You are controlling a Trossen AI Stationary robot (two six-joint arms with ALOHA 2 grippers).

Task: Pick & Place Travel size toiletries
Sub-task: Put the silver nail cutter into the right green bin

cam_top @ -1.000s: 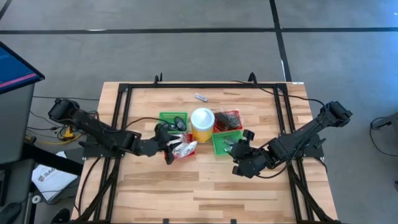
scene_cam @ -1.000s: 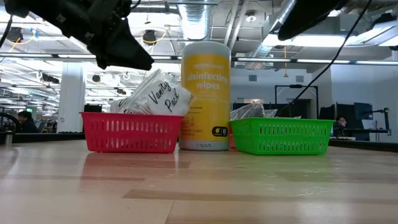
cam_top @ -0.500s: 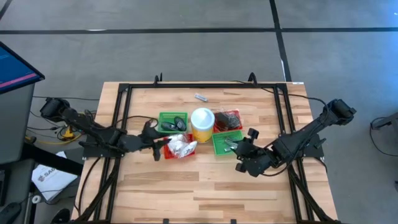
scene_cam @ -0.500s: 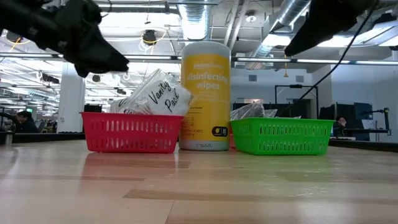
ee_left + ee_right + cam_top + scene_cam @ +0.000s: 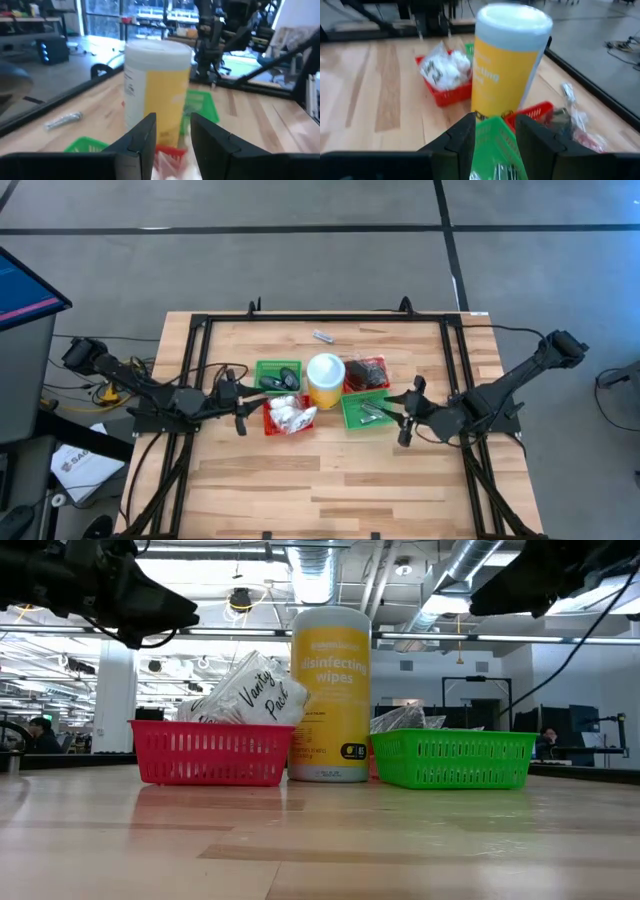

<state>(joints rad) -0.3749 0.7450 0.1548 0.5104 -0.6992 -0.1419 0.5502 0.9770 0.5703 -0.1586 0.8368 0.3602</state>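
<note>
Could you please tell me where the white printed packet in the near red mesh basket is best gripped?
Probably from above, by the crumpled top of the white printed packet: it rises above the rim of the near red mesh basket, whose walls enclose its lower part.

Overhead looks down; low level; wrists close, sharing yellow canister (image 5: 325,379).

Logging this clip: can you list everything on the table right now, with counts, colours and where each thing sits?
Wipes canister: one, yellow with a white lid, table centre.
Green baskets: two, one left of the canister at the back, one right of it at the front.
Red baskets: two, front left and back right.
White packets: several, in the front red basket.
Dark pieces in clear bags: several, in the back red basket.
Silvery metal pieces: a few, in the front green basket.
Loose silvery item: one, on bare wood behind the baskets.
Left gripper: open, empty, left of the baskets.
Right gripper: open, empty, right of them.
</note>
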